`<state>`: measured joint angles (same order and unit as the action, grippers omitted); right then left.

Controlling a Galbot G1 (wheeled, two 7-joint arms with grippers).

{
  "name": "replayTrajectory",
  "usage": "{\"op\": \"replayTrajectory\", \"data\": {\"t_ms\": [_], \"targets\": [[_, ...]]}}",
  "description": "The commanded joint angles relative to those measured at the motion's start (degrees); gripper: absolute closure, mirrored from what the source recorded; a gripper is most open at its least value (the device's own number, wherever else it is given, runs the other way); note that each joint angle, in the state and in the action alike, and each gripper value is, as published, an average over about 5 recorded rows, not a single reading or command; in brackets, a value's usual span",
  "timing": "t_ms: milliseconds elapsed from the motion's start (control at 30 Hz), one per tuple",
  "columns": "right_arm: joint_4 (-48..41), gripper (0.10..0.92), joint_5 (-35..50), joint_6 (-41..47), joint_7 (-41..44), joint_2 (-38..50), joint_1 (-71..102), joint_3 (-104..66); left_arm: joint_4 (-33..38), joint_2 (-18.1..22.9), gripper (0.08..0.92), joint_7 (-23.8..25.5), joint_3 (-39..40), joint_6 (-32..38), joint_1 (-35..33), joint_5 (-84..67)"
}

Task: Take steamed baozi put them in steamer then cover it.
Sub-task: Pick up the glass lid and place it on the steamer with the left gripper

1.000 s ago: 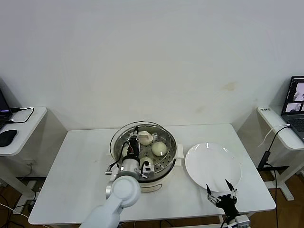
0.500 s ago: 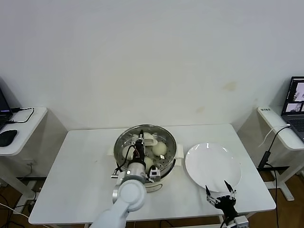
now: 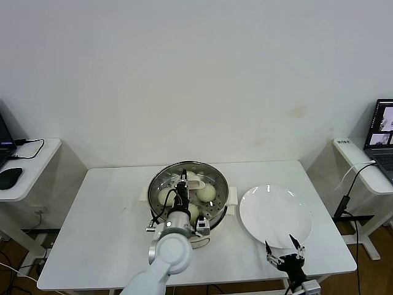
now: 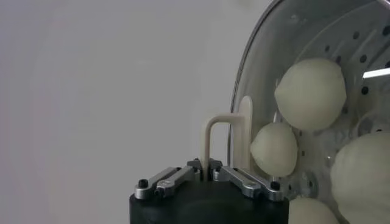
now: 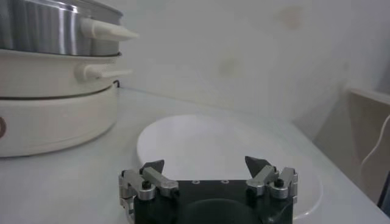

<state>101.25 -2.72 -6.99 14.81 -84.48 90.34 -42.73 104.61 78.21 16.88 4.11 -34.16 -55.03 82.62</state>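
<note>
Left pincer clamped on cover handle, over steamer

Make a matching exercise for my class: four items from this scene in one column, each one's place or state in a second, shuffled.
1. flat round white plate
2. round clear glass lid
3. left end effector
4. right end effector

A. open, at the table's near edge
B. bare, right of the round steel steamer
C. shut on a cream handle
D. over the cream-white buns

Pairs: 1-B, 2-D, 3-C, 4-A
</note>
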Motion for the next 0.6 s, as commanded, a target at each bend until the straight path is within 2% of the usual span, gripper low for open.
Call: {"op": "replayTrajectory", "data": {"t_ms": [33, 300, 600], "targets": [[-0.04, 0.203, -0.08, -0.05, 0.05, -0.09, -0.02, 0.18, -0.33, 0.34, 0.860, -0.50, -0.26, 0.43, -0.37, 0.91], [-0.10, 0.203, -0.05, -0.08, 0.10, 0.09, 0.05, 0.26, 1.42, 0.58, 0.842, -2.21, -0.51, 0.54, -2.01, -1.43], [0.03, 0.203, -0.07, -0.13, 0.10, 0.27, 0.31, 0.35, 8.05, -1.73, 0.602, -6.46, -1.10, 1.07, -6.80, -5.17]]}}
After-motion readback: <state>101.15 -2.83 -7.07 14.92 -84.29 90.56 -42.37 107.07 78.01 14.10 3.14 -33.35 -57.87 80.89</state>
